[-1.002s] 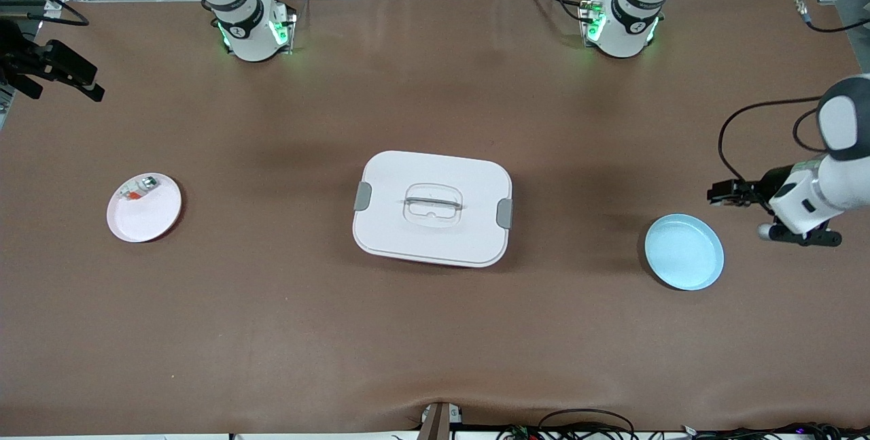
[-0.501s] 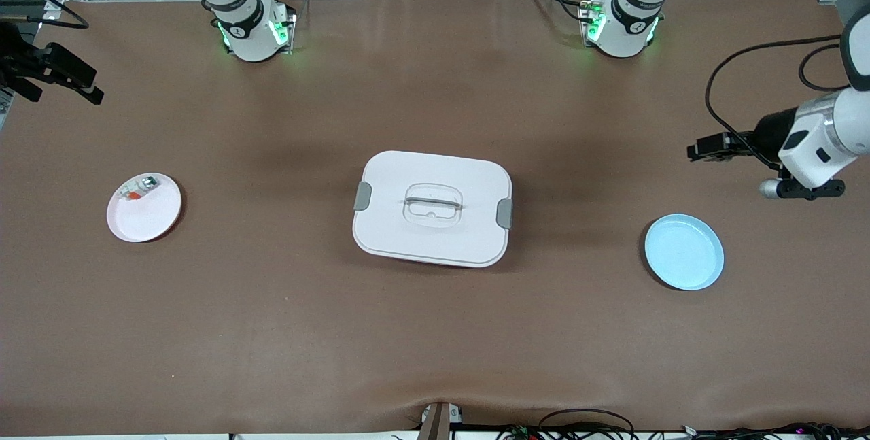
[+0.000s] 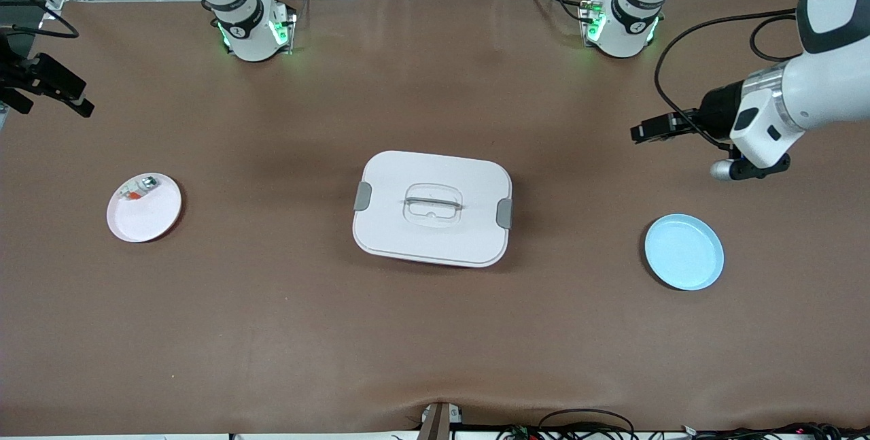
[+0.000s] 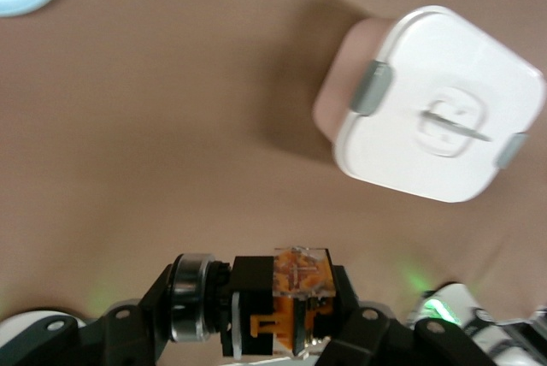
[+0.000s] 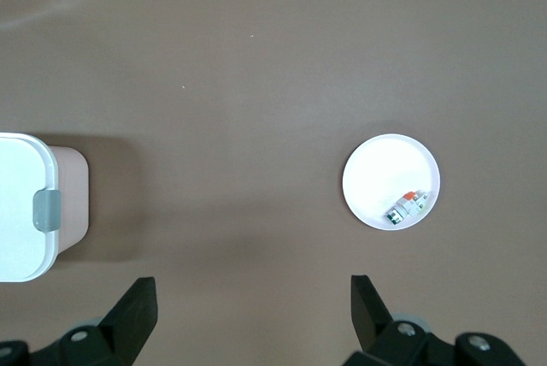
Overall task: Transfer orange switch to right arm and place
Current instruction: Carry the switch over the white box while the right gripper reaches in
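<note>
The left gripper (image 4: 282,310), clamped on the orange switch (image 4: 295,302), has lifted away from the blue plate (image 3: 684,251) toward mid-worktop, while the open-jawed right gripper (image 5: 248,310) waits at its worktop edge.

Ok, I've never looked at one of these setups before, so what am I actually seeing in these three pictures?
Two white robot arms stand at a brown table. One picture looks down from a high camera facing them; the other two come from cameras on each arm's wrist.

On the table: a white lidded box in the middle, an empty blue plate toward the left arm's end, and a white plate holding a small whitish piece toward the right arm's end.

The left hand, up over bare table between the box and the blue plate, is shut on the orange switch, a small black block with an orange middle. The right hand is open and holds nothing, up near the table's edge.
</note>
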### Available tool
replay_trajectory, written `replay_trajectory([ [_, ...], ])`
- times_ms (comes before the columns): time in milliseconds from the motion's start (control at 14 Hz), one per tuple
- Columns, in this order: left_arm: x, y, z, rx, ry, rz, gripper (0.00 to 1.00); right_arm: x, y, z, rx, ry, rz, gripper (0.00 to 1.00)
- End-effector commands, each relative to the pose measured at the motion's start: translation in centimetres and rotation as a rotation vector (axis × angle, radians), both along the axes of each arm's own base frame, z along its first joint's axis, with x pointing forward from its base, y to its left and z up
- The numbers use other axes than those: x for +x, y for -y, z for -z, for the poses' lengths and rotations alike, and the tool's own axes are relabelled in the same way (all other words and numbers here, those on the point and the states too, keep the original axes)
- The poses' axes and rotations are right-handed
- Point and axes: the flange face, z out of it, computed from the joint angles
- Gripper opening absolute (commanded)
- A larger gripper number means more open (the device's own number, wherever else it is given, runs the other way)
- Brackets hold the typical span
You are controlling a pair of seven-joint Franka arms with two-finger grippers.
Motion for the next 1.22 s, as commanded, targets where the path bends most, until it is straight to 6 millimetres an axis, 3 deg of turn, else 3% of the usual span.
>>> replay_trajectory([
  [0,-0.1,2.7,-3.3,-0.035,-0.002,-0.080,0.26,1.7,-0.7,2.0,0.016,-0.037,-0.008,1.00],
  [143,-0.1,4.6,-5.1,-0.051,-0.030,-0.200,0.26,4.5,-1.1,6.4,0.005,-0.108,-0.022,1.00],
  [358,-0.7,8.6,-6.4,-0.085,-0.054,-0.275,0.26,5.8,-0.7,7.4,0.004,-0.122,-0.022,1.00],
  [501,-0.8,10.1,-7.1,-0.109,-0.129,-0.440,0.26,6.7,-1.1,9.5,0.000,-0.157,-0.028,1.00],
  [644,-0.9,12.5,-7.3,-0.112,-0.166,-0.540,0.26,6.9,-1.0,9.9,0.003,-0.163,-0.026,1.00],
  [716,-1.2,14.0,-7.6,-0.124,-0.166,-0.577,0.26,7.7,-1.0,12.2,0.003,-0.212,-0.025,1.00],
  [788,-1.5,16.0,-7.7,-0.135,-0.176,-0.625,0.26,8.1,-0.9,13.2,0.007,-0.223,-0.023,1.00],
  [931,-1.7,18.3,-7.5,-0.143,-0.227,-0.740,0.26,8.2,-0.9,13.2,0.023,-0.216,-0.021,1.00],
  [1146,-1.4,21.3,-7.4,-0.198,-0.274,-0.869,0.27,7.7,-3.9,13.1,0.076,-0.231,-0.048,1.00],
])
